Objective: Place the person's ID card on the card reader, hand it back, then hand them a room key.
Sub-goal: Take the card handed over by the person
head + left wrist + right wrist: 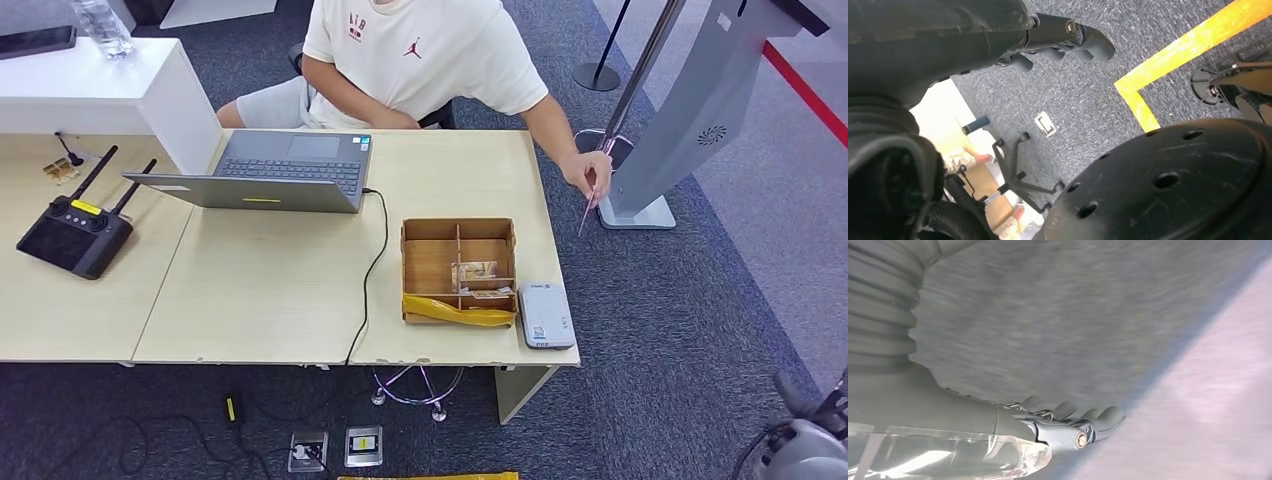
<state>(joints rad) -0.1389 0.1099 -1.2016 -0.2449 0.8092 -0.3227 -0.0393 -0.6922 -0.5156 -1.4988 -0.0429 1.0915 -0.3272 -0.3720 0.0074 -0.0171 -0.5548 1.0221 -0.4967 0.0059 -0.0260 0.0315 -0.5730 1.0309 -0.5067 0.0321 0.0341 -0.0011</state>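
We see the tabletop point(280, 300) across the left and middle of the frame. The laptop point(270, 170) sits at upper middle, with the divided box point(458, 270) lower right of it and the card reader point(546, 315) just beside the box's right side. The remote controller point(75, 232) lies at far left. Beyond the tabletop's right edge, the person's hand point(590, 175) holds the ID card point(586, 215).

White card reader point(546, 315) flat at desk edge, beside cardboard box point(459, 268).

Wooden desk point(270, 290) — laptop point(270, 172), divided box point(458, 270), card reader point(545, 315), controller point(72, 235).
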